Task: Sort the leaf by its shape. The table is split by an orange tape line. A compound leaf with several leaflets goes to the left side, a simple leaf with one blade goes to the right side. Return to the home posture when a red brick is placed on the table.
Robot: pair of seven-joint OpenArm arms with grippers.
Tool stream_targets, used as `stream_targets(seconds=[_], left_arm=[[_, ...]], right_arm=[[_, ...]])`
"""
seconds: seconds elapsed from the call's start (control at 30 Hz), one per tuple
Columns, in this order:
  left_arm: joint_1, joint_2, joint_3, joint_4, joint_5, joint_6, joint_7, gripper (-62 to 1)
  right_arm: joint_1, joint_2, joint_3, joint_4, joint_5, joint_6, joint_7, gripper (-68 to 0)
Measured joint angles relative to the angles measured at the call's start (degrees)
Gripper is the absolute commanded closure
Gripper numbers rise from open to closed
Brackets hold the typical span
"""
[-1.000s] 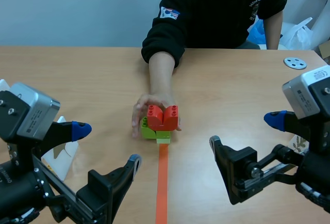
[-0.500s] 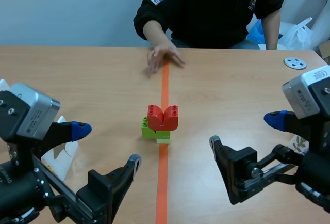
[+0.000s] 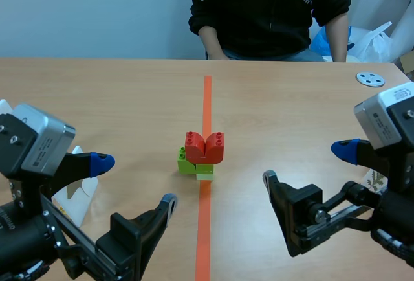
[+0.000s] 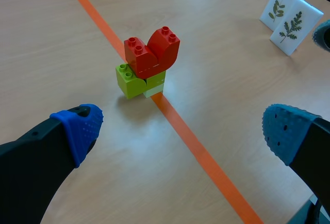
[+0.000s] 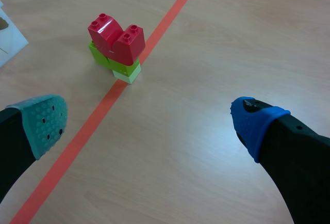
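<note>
— What does the thing on the table look like?

— You can see two red bricks [image 3: 204, 147] side by side. They lean apart, so together they look like a heart. They sit on top of green bricks [image 3: 189, 164]. All of them stand in the middle of the table [image 3: 116, 100], right on the orange tape line [image 3: 204, 242]. The green part pokes out to the left.

— And the leaves?

— Two white leaf cards [image 4: 295, 26] stand on the right side, close to your right gripper [image 3: 305, 164]. Each shows a leaf with many small leaflets. More white cards [image 3: 76, 197] stand on the left side, just beside your left gripper [image 3: 135, 180]. You can't see their pictures.

— What changed?

— A second ago the person's hand was on the red bricks. Half a second ago it lay at the far end of the tape line. Now it is off the table, and the person [image 3: 272, 9] sits at the far edge. The bricks did not move. Your arms did not move either.

— How are my grippers?

— Your left gripper is near you on the left. Its fingers are wide apart, and it holds nothing and touches nothing. Your right gripper is near you on the right. It is also wide apart, with nothing in it. The bricks are ahead of both, well apart from the pads [image 4: 82, 128].
</note>
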Motion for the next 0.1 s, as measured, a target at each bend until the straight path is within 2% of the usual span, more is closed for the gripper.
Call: stream_targets(seconds=[0.1], left_arm=[[0.0, 0.0, 0.0, 0.0, 0.0, 0.0, 0.0, -62.3]], right_arm=[[0.0, 0.0, 0.0, 0.0, 0.0, 0.0, 0.0, -67.9]])
